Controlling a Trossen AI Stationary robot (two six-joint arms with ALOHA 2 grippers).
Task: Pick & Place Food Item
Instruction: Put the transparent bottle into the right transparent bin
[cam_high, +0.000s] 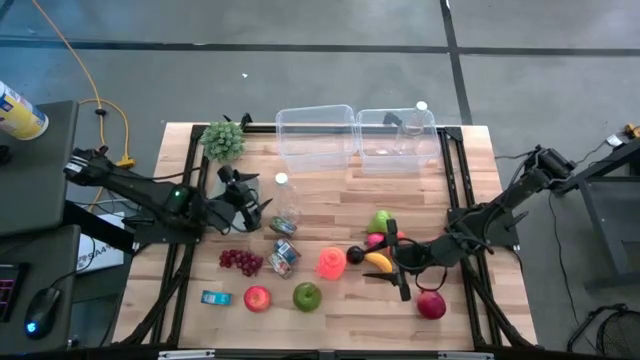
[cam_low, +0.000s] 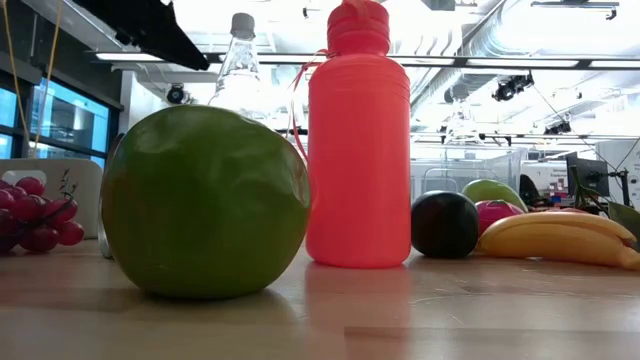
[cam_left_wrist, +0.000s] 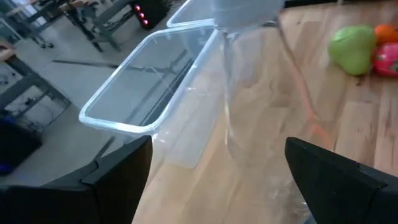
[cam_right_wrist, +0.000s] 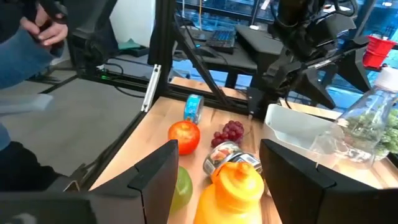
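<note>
The high view shows food on the wooden table: a yellow banana (cam_high: 378, 261), a dark plum (cam_high: 355, 252), a green pear (cam_high: 381, 219), a red apple (cam_high: 431, 304), another red apple (cam_high: 257, 297), a green apple (cam_high: 307, 295) and grapes (cam_high: 240, 261). My right gripper (cam_high: 392, 262) is open high above the table. In its wrist view the gripper (cam_right_wrist: 214, 180) faces the orange bottle (cam_right_wrist: 233, 186), and the banana is out of sight. My left gripper (cam_high: 250, 198) is open next to a clear bottle (cam_high: 283, 205). That bottle (cam_left_wrist: 249, 93) stands ahead, between its fingers (cam_left_wrist: 217, 180).
Two clear bins (cam_high: 315, 138) (cam_high: 398, 140) sit at the far edge, with a plant (cam_high: 223, 139) to their left. A can (cam_high: 284, 256) and a blue packet (cam_high: 215, 297) lie among the fruit. A person's hand (cam_right_wrist: 43, 25) shows beyond the table's near side.
</note>
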